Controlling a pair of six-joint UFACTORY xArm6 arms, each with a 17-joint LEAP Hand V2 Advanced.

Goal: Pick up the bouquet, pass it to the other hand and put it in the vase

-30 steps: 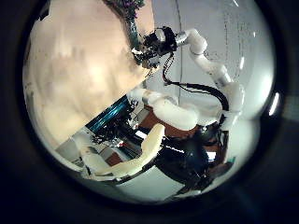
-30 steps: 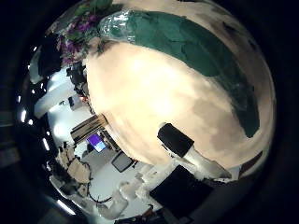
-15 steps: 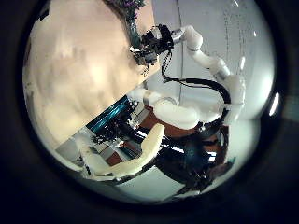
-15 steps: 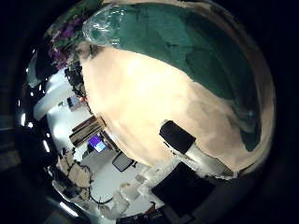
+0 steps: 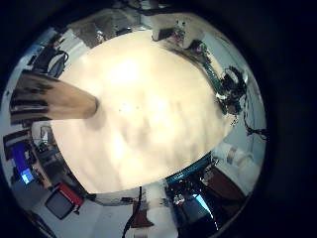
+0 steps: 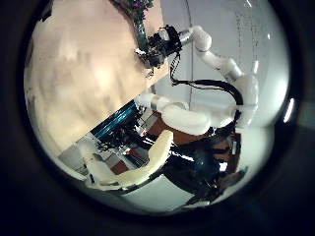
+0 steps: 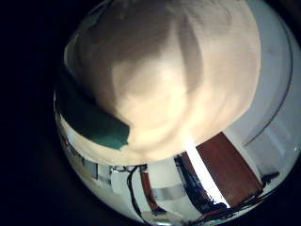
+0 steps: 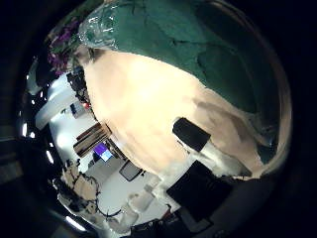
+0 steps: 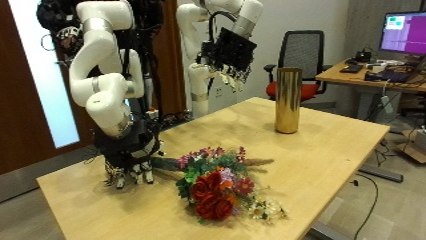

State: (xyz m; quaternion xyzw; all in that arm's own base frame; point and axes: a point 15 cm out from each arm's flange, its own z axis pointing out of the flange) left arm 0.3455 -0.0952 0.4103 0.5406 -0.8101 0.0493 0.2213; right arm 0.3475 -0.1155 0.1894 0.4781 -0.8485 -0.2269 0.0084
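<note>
- Right hand (image 9: 131, 172): low on the counter (image 9: 306, 165), fingers curled at the bouquet (image 9: 220, 185) stems.
- Left hand (image 9: 229, 55): raised, fingers relaxed, empty.
- Vase (image 9: 286, 99): upright, far side, unobstructed.

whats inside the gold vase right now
Nothing sticks out of the vase; its inside is hidden from view. The bouquet lies flat on the table, stems toward the lower robot hand.

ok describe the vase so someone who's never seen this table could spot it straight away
On the light wooden table, look to the far side, away from the bouquet. The vase stands upright there: a tall, slim gold cylinder, the only standing object on the table.
</note>
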